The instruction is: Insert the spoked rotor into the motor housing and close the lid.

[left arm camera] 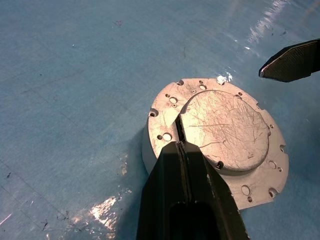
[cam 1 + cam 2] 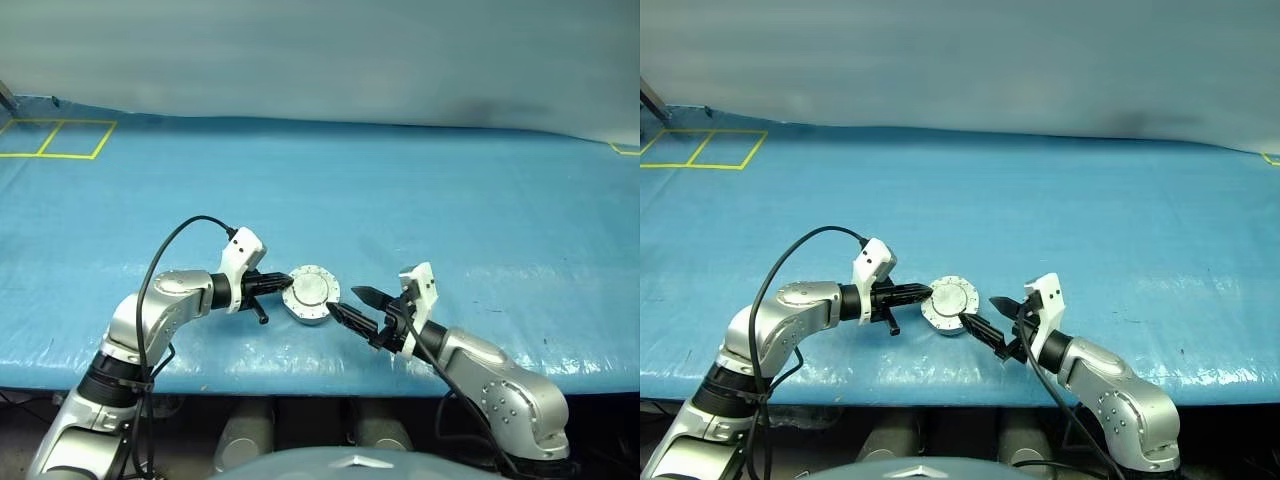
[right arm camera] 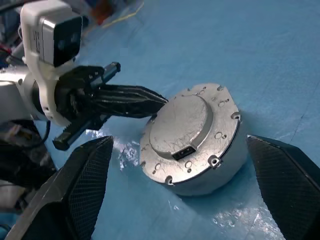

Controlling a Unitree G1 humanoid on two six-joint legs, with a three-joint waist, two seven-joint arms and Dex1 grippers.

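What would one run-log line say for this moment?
lid: closed on housing | left end effector: shut, tips on lid edge | right end effector: open, beside housing | surface: blue table

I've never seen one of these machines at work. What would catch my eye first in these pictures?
Probably the round grey motor housing with its lid closed, alone on the blue table between the two arms. The left gripper, jaws shut, presses its tip on the lid's edge. The right gripper sits just beside the housing with jaws spread wide, holding nothing.

A robot test lab: a table point(image 2: 420, 190) under blue sheeting with yellow taped squares point(image 2: 55, 138) marked out.
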